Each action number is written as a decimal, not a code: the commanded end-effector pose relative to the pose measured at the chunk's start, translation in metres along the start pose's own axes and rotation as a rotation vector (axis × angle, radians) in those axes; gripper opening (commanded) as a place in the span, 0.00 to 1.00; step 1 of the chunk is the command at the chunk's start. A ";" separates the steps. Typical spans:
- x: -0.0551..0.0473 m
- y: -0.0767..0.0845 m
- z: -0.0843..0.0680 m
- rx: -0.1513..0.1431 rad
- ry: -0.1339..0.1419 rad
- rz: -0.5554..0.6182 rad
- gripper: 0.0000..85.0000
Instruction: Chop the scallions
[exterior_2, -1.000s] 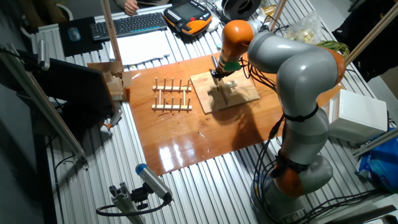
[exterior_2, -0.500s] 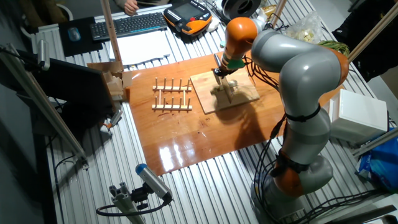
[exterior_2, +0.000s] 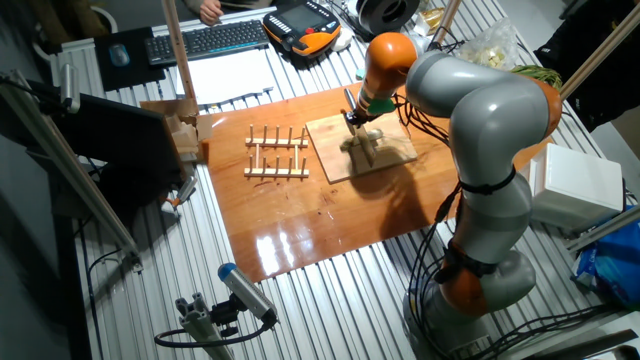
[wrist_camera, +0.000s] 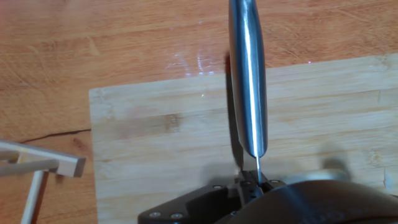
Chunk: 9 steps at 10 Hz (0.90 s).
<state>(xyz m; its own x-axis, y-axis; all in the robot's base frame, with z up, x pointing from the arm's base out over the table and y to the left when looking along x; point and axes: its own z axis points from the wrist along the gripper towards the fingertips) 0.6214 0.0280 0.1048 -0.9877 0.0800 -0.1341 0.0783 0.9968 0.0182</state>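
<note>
My gripper (exterior_2: 356, 120) hangs low over the cutting board (exterior_2: 330, 160), which lies on the brown wooden table (exterior_2: 300, 220). In the hand view the knife's steel handle runs out from my mount, pointing away from me across the board and reaching past the board's far edge over the table top. The blade's base sits in the black fitting (wrist_camera: 205, 205) at the bottom of that view, so my jaws are clamped on the knife; the fingers themselves are not separately distinguishable. The scallions (exterior_2: 372, 133) show in the fixed view as a small pale patch on the board by the knife blade; whether it is one piece or several bits cannot be told at this size, and whether the blade touches it cannot be told. In the hand view a blurred pale shape sits at the lower right, too indistinct to identify. A light wooden rack (exterior_2: 277, 153) with upright pegs stands on the table near the board; its corner (wrist_camera: 37, 167) enters the hand view at the lower left, apart from the board.
</note>
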 end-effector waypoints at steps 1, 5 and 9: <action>0.000 0.000 0.001 -0.001 -0.001 -0.001 0.00; 0.001 0.001 0.003 0.001 -0.004 0.000 0.00; 0.004 -0.001 0.006 -0.001 -0.007 -0.001 0.00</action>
<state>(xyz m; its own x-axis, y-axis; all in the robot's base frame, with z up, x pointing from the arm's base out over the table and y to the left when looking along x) 0.6183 0.0274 0.0985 -0.9866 0.0790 -0.1429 0.0770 0.9968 0.0189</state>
